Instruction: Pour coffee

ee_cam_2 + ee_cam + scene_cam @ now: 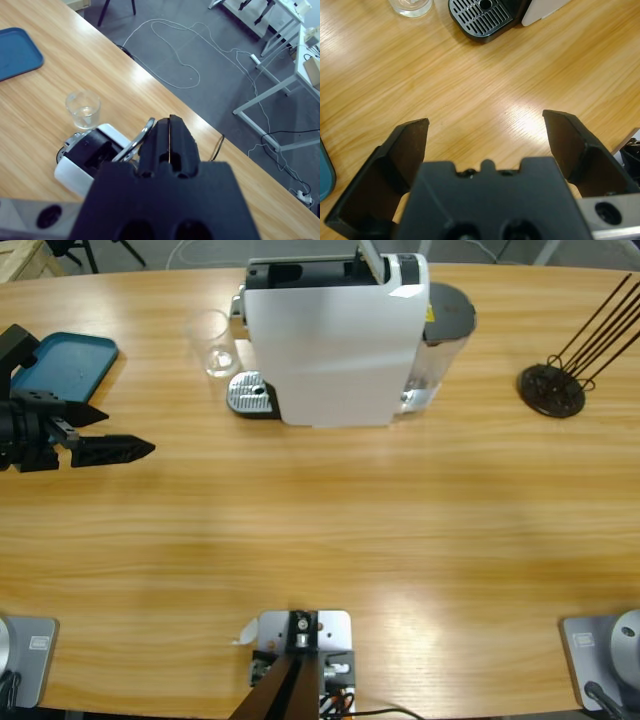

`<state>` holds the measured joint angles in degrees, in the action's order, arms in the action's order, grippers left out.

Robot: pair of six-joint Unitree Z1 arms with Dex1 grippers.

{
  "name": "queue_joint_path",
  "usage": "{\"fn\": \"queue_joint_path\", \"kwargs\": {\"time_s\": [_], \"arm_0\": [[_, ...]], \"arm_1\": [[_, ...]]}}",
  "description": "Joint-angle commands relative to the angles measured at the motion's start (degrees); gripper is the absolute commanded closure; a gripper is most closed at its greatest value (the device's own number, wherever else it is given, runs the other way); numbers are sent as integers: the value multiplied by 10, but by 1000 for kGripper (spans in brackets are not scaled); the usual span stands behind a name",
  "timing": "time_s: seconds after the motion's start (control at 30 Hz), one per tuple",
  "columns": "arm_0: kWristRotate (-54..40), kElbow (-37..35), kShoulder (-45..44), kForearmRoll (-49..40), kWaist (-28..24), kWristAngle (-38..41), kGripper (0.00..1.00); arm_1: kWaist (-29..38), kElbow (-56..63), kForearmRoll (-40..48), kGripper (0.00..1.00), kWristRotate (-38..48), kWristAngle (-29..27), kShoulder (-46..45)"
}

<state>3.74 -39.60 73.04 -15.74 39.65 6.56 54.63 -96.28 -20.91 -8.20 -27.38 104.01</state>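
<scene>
Coffee machine (335,340), white and boxy, stands at the table's (330,530) far middle, its perforated drip tray (250,396) jutting from its left side. I see a clear glass (213,344) just beside that tray; any coffee in it is too faint for me to make out. My left gripper (125,449) hovers at the left edge near a blue tray (60,365), jaws spread wide, holding nothing. My right gripper (170,135), seen only from its wrist camera, looks down over the machine's top with its jaws pressed together, empty, the silver lever (137,140) just beside them. A black rack (552,388) sits far right.
</scene>
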Motion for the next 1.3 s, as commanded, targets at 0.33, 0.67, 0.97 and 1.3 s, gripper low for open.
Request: {"fn": "queue_joint_path", "kwargs": {"time_s": [0.33,0.67,0.97,1.3], "arm_0": [[0,19,19,3,3,1,4],[0,19,17,3,3,1,4],[0,20,13,1,3,1,4],[0,19,15,1,3,4,4]], "arm_1": [[25,32,-7,1000,55,97,118],[25,83,44,1000,87,119,145],[25,142,88,1000,108,129,145],[25,207,141,1000,122,130,139]]}}
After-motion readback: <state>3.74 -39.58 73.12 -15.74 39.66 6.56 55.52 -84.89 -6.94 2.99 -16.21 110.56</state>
